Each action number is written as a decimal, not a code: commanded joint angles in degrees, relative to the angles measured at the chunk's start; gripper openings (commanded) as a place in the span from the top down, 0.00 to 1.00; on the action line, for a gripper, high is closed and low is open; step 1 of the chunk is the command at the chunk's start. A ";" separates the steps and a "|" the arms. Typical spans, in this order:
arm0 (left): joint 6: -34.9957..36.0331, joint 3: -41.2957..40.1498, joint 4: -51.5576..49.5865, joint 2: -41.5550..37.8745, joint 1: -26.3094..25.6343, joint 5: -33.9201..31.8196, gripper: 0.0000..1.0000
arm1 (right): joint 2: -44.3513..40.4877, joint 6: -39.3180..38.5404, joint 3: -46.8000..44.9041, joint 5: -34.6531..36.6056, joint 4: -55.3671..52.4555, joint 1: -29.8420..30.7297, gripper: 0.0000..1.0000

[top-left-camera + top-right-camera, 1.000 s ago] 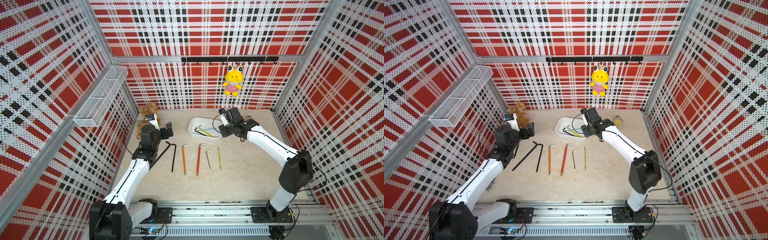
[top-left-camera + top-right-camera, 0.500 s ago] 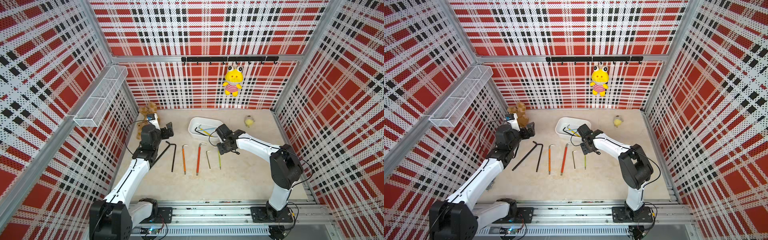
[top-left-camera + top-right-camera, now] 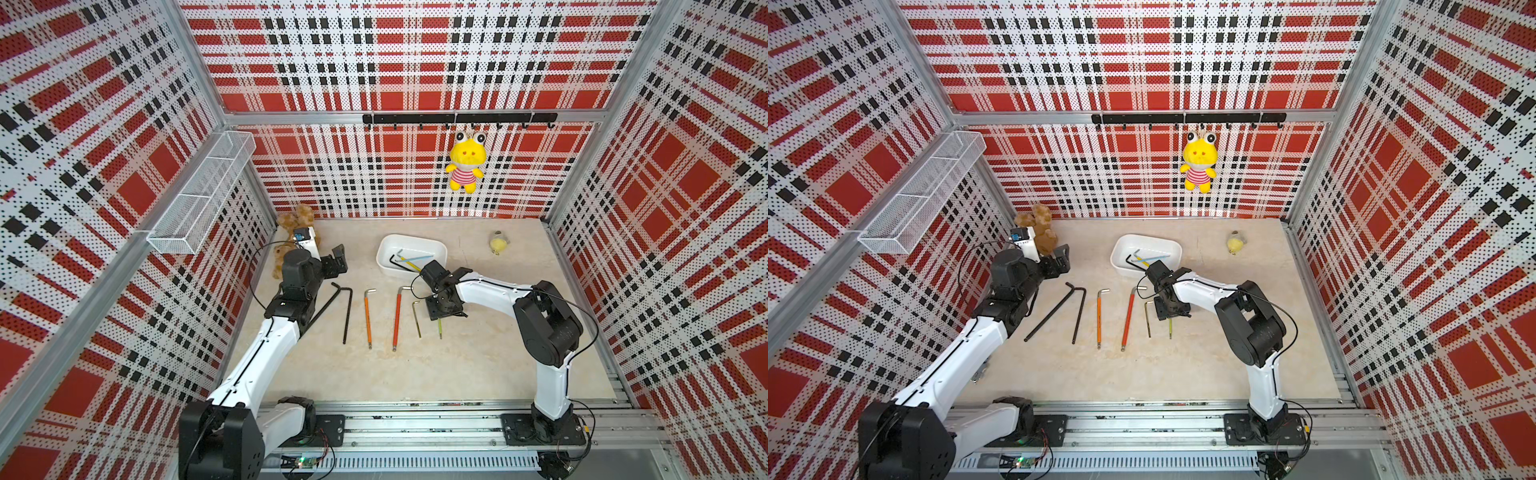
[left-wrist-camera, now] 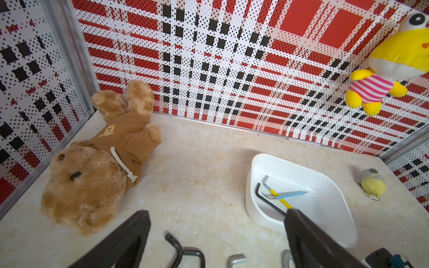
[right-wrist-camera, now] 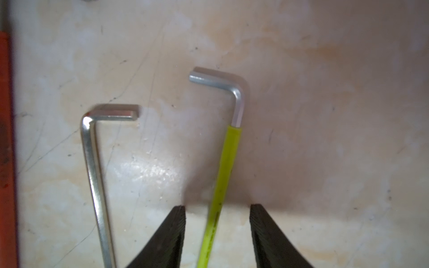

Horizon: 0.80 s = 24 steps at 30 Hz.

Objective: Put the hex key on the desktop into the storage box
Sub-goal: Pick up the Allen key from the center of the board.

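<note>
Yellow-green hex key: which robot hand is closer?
Right. The right gripper straddles the yellow-green hex key; the left gripper hovers far off, by the teddy bear.

1 brown teddy bear (image 4: 99, 167) lies flopped in the back corner, 1 yellow frog plush (image 3: 466, 166) hangs off the black hook rail (image 3: 457, 118), a tiny yellow keychain toy (image 3: 497, 243) sits alone, and the white wire basket (image 3: 203, 195) is up on the plaid wall (image 3: 415, 54).

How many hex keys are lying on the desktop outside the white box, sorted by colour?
Plain black steel hex keys: 2
Orange-sleeved hex key: 1
Red-sleeved hex key: 1
Bare metal hex key: 1
Yellow-green-sleeved hex key: 1
Total: 6
</note>
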 commanded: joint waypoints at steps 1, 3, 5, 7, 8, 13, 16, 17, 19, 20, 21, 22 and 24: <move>0.27 -0.50 0.29 -0.56 -0.38 -0.28 0.02 | 1.25 1.67 1.10 -0.59 0.79 0.61 0.51; 0.31 -0.51 0.29 -0.59 -0.39 -0.37 0.02 | 1.44 1.83 0.62 -1.27 0.97 0.70 0.55; 0.29 -0.54 0.29 -0.52 -0.36 -0.31 0.02 | 1.59 2.07 0.01 -2.01 1.31 0.78 0.65; 0.31 -0.40 0.29 -0.52 -0.37 -0.28 0.02 | 1.73 2.27 -0.36 -2.52 1.49 0.79 0.80; 0.29 -0.48 0.29 -0.53 -0.44 -0.28 0.03 | 1.71 2.38 -0.54 -2.62 1.59 0.79 0.86; 0.22 -0.53 0.29 -0.55 -0.36 -0.19 0.02 | 1.91 2.30 -0.65 -3.19 1.59 0.87 1.00; 0.22 -0.57 0.29 -0.76 -0.40 -0.37 0.03 | 1.80 2.12 -0.61 -3.04 1.50 0.87 1.00; 0.22 -0.59 0.29 -0.89 -0.42 -0.46 0.03 | 1.59 2.07 -0.64 -2.74 1.50 0.87 1.00; 0.31 -0.73 0.29 -1.13 -0.36 -0.62 0.03 | 0.32 1.81 -1.04 -2.03 1.91 0.87 1.00; 0.31 -0.68 0.29 -1.19 -0.40 -0.70 0.02 | -0.76 1.54 -1.44 -1.35 2.24 0.87 1.00; 0.31 -0.76 0.29 -1.29 -0.44 -0.68 0.02 | -1.73 0.94 -1.82 -0.82 2.61 0.87 1.00; 0.31 -0.75 0.29 -1.36 -0.45 -0.70 0.02 | -3.36 -0.15 -2.31 -0.38 3.17 0.87 1.00; 0.31 -0.80 0.38 -1.29 -0.49 -0.71 0.02 | -6.28 -3.07 -3.57 -0.13 4.59 0.96 1.00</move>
